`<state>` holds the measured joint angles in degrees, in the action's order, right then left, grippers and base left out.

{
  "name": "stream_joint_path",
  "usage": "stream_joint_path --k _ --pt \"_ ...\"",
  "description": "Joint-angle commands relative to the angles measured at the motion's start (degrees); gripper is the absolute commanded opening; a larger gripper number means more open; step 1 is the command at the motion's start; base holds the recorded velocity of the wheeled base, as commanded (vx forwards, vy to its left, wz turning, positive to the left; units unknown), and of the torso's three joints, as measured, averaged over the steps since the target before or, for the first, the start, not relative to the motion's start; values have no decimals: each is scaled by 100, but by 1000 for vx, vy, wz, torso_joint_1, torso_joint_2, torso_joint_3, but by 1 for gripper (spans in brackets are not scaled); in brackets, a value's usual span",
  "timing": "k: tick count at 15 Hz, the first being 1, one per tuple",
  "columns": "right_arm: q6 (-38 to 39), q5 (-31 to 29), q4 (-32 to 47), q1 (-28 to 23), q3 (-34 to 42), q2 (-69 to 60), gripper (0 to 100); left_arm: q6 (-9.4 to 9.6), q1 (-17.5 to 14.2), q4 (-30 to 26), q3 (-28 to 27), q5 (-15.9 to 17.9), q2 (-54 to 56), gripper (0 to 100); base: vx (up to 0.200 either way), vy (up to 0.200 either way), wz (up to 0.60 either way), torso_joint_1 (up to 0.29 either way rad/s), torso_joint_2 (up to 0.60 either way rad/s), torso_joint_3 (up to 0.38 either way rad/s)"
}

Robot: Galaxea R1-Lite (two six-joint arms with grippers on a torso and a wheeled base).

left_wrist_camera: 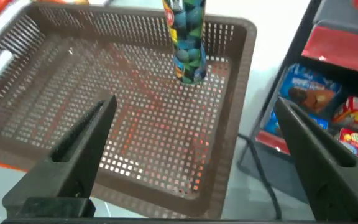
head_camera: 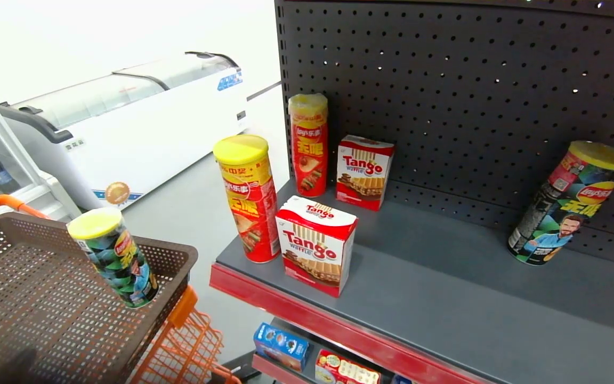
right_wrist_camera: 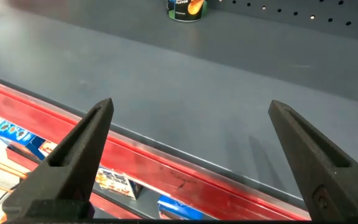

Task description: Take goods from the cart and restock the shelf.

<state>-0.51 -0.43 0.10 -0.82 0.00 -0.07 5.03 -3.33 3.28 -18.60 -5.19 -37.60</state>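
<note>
Left gripper (left_wrist_camera: 194,104), jaws spread, above the cart basket (left_wrist_camera: 235,26), where the chip can (left_wrist_camera: 188,43) stands, likely a light, stiff, slick tube best pinched mid-body; right gripper (right_wrist_camera: 189,104), likewise spread, faces the shelf (right_wrist_camera: 197,81).

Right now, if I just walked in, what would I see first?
The two red chip cans with yellow lids and two wafer boxes at the shelf's left end pop out first. Then the green chip can alone in the cart basket, and a matching can far right on the shelf.

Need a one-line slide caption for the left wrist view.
Open left gripper above the brown basket, one chip can standing by its wall.
</note>
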Motion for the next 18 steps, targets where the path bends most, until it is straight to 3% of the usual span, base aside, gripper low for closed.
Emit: stream_joint_path --k 1,2,3,5,11,13,15,17,18 --pt "7 -1 -1 3 0 7 100 -73 -212 164 -100 185 -1356 100 0 0 0 0 0 0" --pt "-2 -1 -1 3 0 7 100 -82 -318 410 -100 256 -1725 100 0 0 0 0 0 0" --pt "-2 -1 -1 3 0 7 100 -108 -687 1157 -100 335 -2472 100 0 0 0 0 0 0" --pt "-2 -1 -1 3 0 7 100 -82 -1003 2309 -73 801 -3439 100 0 0 0 0 0 0" --pt "-2 8 -1 3 0 7 100 -64 -959 4576 331 994 -5056 100 0 0 0 0 0 0" --pt "-2 -1 -1 3 0 7 100 -73 -959 5605 560 1381 -5627 100 0 0 0 0 0 0" --pt "-2 -1 -1 3 0 7 100 15 -986 6404 639 1451 -6154 100 0 0 0 0 0 0" --pt "-2 -1 -1 3 0 7 100 323 -1003 7125 674 1451 -6515 100 0 0 0 0 0 0" --pt "-2 -1 -1 3 0 7 100 358 -1003 7231 639 1451 -6629 100 0 0 0 0 0 0"
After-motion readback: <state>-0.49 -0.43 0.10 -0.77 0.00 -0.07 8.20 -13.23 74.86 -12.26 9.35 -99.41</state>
